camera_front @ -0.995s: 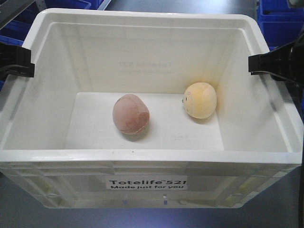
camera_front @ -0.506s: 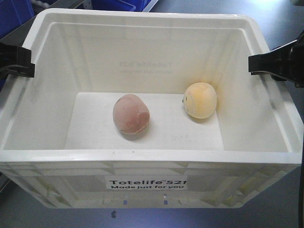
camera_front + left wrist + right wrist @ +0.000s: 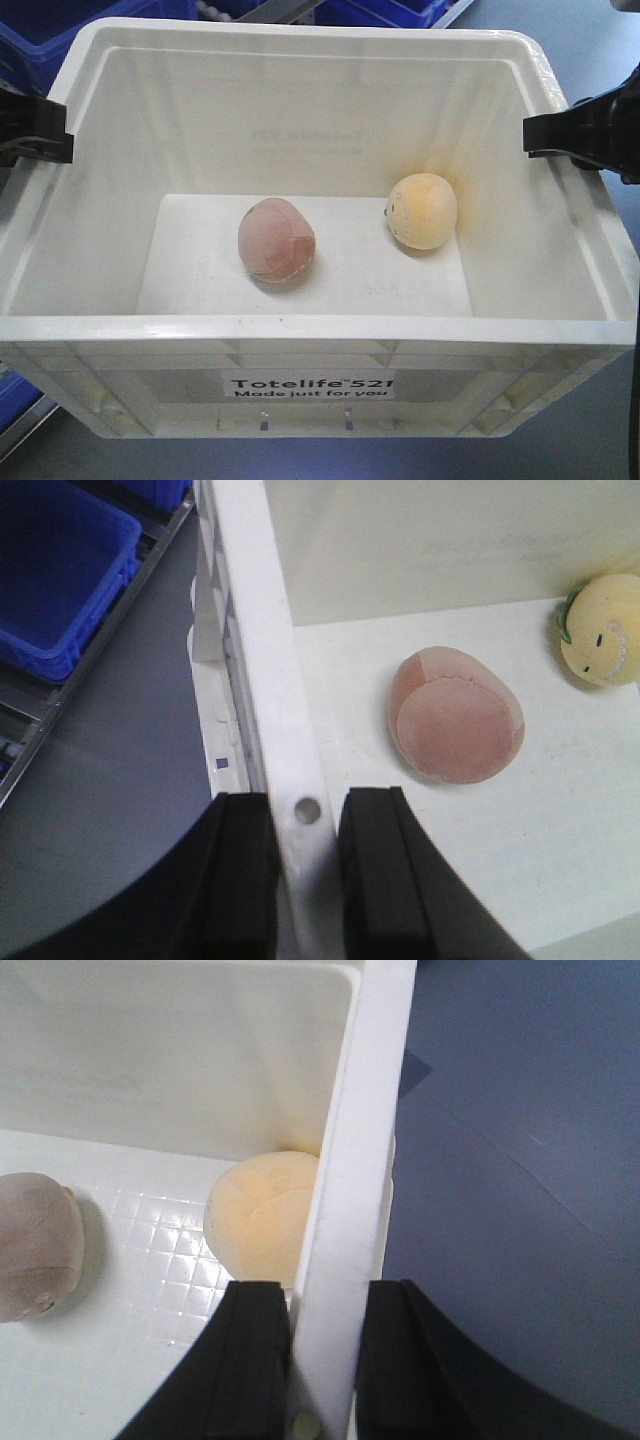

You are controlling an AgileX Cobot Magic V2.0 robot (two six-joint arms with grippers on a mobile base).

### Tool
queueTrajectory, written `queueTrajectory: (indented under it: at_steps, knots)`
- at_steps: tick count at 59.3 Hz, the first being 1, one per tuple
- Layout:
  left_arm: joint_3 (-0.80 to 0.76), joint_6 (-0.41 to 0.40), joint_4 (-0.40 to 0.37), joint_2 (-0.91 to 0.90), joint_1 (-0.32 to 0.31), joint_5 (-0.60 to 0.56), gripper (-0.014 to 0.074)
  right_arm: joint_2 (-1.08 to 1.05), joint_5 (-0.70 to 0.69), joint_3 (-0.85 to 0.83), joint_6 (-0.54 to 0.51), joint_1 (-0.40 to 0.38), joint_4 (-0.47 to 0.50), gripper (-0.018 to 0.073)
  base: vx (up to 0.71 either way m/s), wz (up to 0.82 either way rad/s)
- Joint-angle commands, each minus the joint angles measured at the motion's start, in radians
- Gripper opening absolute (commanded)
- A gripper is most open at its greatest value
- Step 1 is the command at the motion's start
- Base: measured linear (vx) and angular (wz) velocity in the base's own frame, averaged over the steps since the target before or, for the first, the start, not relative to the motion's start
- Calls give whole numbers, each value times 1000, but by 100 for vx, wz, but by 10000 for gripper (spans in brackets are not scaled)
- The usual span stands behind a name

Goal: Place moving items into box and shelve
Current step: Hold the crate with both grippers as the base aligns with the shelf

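The box (image 3: 300, 340), a large white crate with black "Totelife 521" print, fills the front view. Both moving items lie on its floor: a dull pink ball (image 3: 276, 241) near the middle and a pale yellow ball (image 3: 421, 210) to its right. My left gripper (image 3: 40, 135) is shut on the box's left rim (image 3: 260, 660), one finger outside and one inside the wall. My right gripper (image 3: 560, 135) is shut on the right rim (image 3: 365, 1110) the same way. The left gripper (image 3: 305, 810) sits near the pink ball (image 3: 456, 715). The right gripper (image 3: 328, 1295) sits beside the yellow ball (image 3: 260, 1215).
Blue plastic bins (image 3: 40, 30) stand behind the box at the upper left, and another blue bin (image 3: 55, 570) lies beside a metal rail left of the crate. A blue edge (image 3: 15, 410) shows at the lower left. Dark grey surface (image 3: 510, 1160) lies to the right.
The blue bins and grey surface behind the box have slid rightward across the view. The box, both balls and both grippers keep their places in the frame.
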Motion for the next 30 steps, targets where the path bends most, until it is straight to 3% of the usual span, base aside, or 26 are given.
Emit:
queueTrajectory:
  at_steps: [1, 30]
  knots:
    - [-47, 16, -1, -35, -4, -123, -6, -27, -135, -46, -19, -5, -18, -6, 20, 51]
    - [-47, 16, -1, -35, -4, -123, -6, -27, -134, -46, -19, -5, -18, -6, 19, 53]
